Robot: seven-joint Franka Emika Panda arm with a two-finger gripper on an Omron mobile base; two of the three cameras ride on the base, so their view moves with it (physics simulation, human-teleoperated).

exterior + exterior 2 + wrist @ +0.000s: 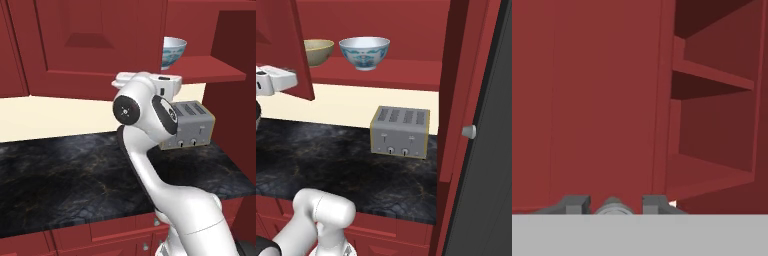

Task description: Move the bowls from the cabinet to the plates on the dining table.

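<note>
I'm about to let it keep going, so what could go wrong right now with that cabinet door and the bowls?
1. The gripper rests open against the cabinet door; it could slip off mid-swing.
2. The patterned bowl and the olive bowl sit near the shelf's front edge; a careless reach might knock one onto the toaster.

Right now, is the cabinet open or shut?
Open: the cabinet shows its shelf with both bowls, and its door stands swung out.

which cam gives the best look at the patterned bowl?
Right base view: the white-and-blue bowl stands whole on the cabinet shelf, beside the olive bowl. In the left base view about half of it shows past the door edge. The hand view looks at red cabinet panels and shelves.
</note>
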